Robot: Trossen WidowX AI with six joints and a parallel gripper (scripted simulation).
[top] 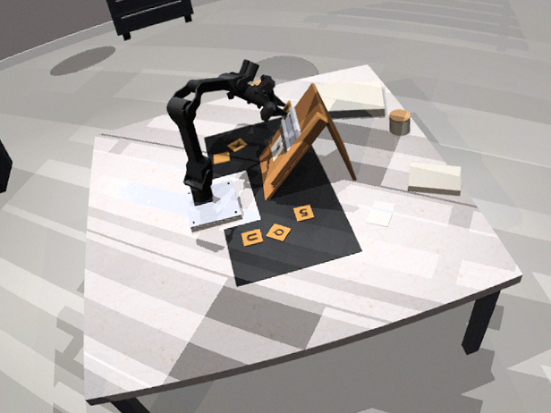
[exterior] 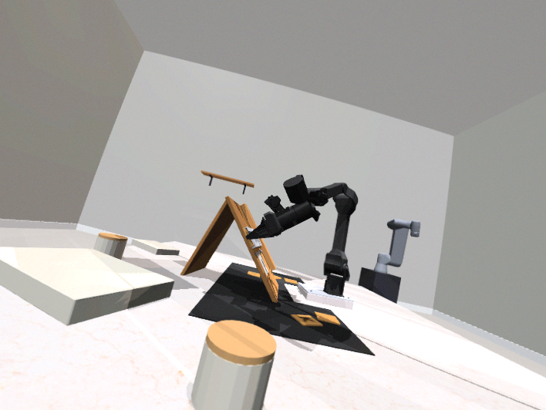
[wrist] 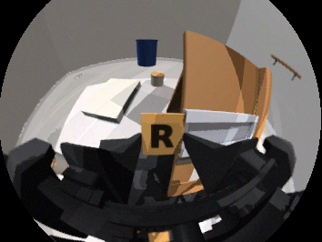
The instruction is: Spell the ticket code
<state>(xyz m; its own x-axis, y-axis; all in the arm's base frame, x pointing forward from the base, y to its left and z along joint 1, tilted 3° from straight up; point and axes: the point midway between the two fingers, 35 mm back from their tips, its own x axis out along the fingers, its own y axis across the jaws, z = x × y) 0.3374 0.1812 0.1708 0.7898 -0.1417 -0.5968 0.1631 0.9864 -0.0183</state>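
My gripper (top: pixel 285 112) (exterior: pixel 248 236) (wrist: pixel 162 136) is shut on the R tile (wrist: pixel 150 120), which reads upright in the wrist view. The tile is at the left end of the grey rail (wrist: pixel 218 125) (top: pixel 290 128) on the tilted wooden board (wrist: pixel 205 64) (top: pixel 306 101); its right edge meets or slightly overlaps the rail's end in view, and contact is unclear. No letter is visible in the rail. A white card (top: pixel 278 147) with unreadable dark print is low on the board. On the dark mat lie a U tile (top: pixel 251 237), a Q tile (top: pixel 278 232), an S-or-5 tile (top: pixel 303 212), an X tile (top: pixel 237 144) and an unreadable tile (top: pixel 220 157).
A pale block (top: pixel 356 96) (wrist: pixel 111 97) lies behind the board. A wooden-lidded jar (top: pixel 399 122) (wrist: pixel 157 78) and another pale block (top: pixel 433 177) stand to the right. A blank-looking white card (top: pixel 380 213) lies near the dark mat (top: pixel 297 253). The board's rear leg (top: pixel 341 152) reaches the counter.
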